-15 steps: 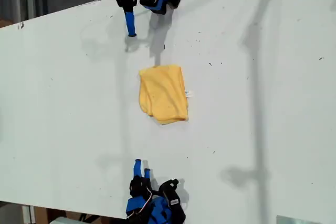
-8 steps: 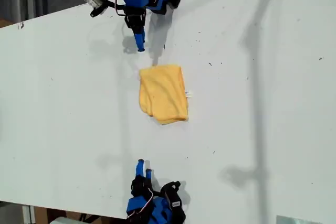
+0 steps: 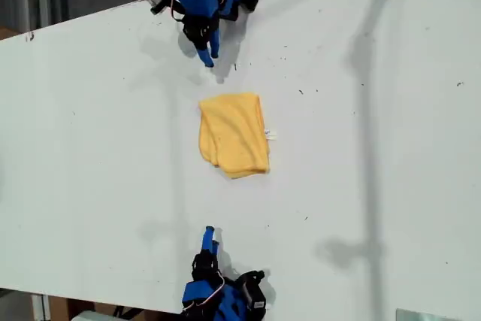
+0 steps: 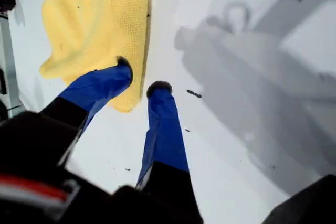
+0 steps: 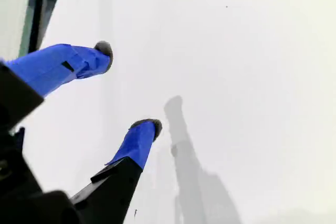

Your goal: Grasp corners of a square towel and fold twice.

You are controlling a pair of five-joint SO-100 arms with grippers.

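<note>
The towel (image 3: 233, 134) lay folded mid-table (image 3: 376, 148). My first gripper (image 4: 140, 82) hovered at the towel's 12 o'clock in the exterior view, jaws slightly apart, holding nothing. My second gripper (image 5: 129, 87), at 6 o'clock and well apart from it, stood wide and empty.

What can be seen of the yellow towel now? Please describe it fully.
The towel is a soft yellow-orange cloth with a woven texture, lying folded and slightly rumpled on the white table near its middle. A small white tag sticks out on the exterior view's right. Nothing grips it; my first gripper hovers near one corner.
</note>
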